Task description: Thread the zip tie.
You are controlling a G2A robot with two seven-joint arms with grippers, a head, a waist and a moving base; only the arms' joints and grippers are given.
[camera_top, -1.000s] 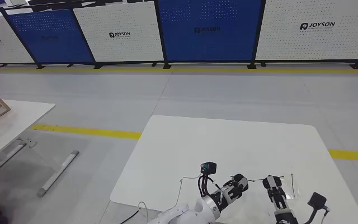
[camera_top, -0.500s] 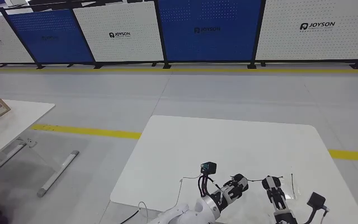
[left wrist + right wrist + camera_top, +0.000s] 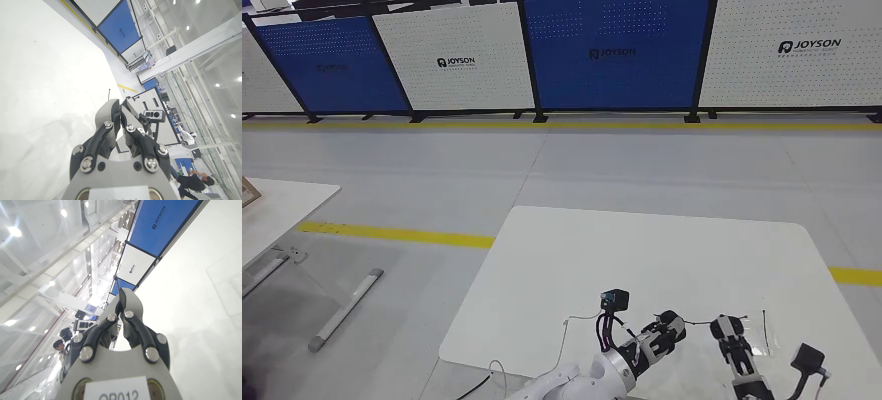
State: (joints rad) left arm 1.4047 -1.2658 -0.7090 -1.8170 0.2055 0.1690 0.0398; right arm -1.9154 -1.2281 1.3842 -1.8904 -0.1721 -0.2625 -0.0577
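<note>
A thin black zip tie (image 3: 116, 281) sticks out past the tips of my right gripper (image 3: 121, 291), which is shut on it; a small head sits at the strap's end. My left gripper (image 3: 119, 103) is shut too, and a thin black strap (image 3: 109, 93) rises from beside its fingertips. In the top view both grippers sit low over the near edge of the white table (image 3: 642, 260): left gripper (image 3: 677, 321), right gripper (image 3: 727, 323). A fine black line of zip tie (image 3: 697, 323) runs between them. Another black strand (image 3: 764, 330) lies just beyond the right gripper.
A clear plastic sheet (image 3: 225, 285) lies flat on the table beside my right gripper. A thin cable (image 3: 577, 322) trails off the table's near left edge. Blue and white pegboard panels (image 3: 612, 50) stand far behind, across the floor.
My right arm has held still. The left arm holds still, and both grippers stay shut.
</note>
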